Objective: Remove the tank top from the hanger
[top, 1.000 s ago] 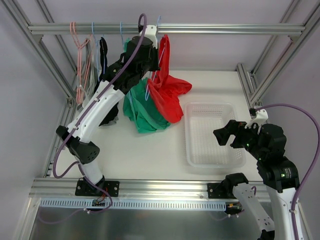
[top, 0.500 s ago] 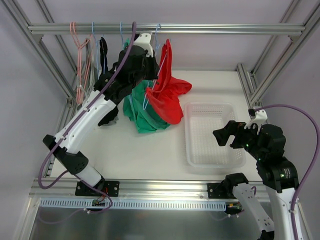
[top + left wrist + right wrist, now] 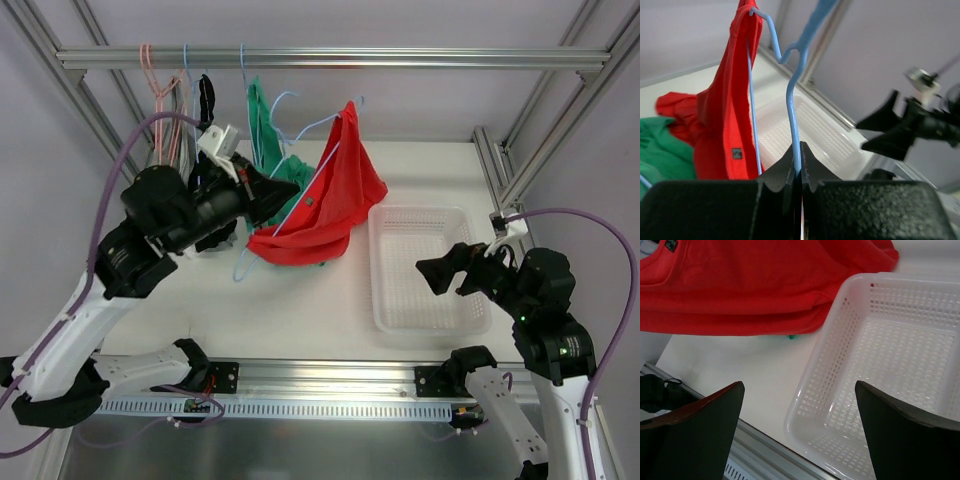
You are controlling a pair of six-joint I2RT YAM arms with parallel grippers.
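Note:
The red tank top [image 3: 325, 205] hangs on a light blue wire hanger [image 3: 320, 172], off the rail and tilted above the table left of the basket. My left gripper [image 3: 283, 192] is shut on the hanger's shoulder wire. In the left wrist view the jaws [image 3: 797, 152] pinch the blue wire [image 3: 792, 100], with the red top [image 3: 725, 115] draped on its left arm. My right gripper [image 3: 440, 272] is open and empty over the basket's front left part. In the right wrist view [image 3: 800, 440] the red top [image 3: 750, 285] spreads above it.
A white perforated basket [image 3: 425, 300] sits right of centre; it also shows in the right wrist view [image 3: 890, 355]. A green garment [image 3: 262, 125], a black garment [image 3: 205, 100] and pink hangers [image 3: 160, 100] hang from the top rail [image 3: 420, 57]. Frame posts stand at both sides.
My left arm has drawn the hanger with the red top off the rail, up and toward the front left. The top now hangs tilted and spread out. The right gripper edged slightly left.

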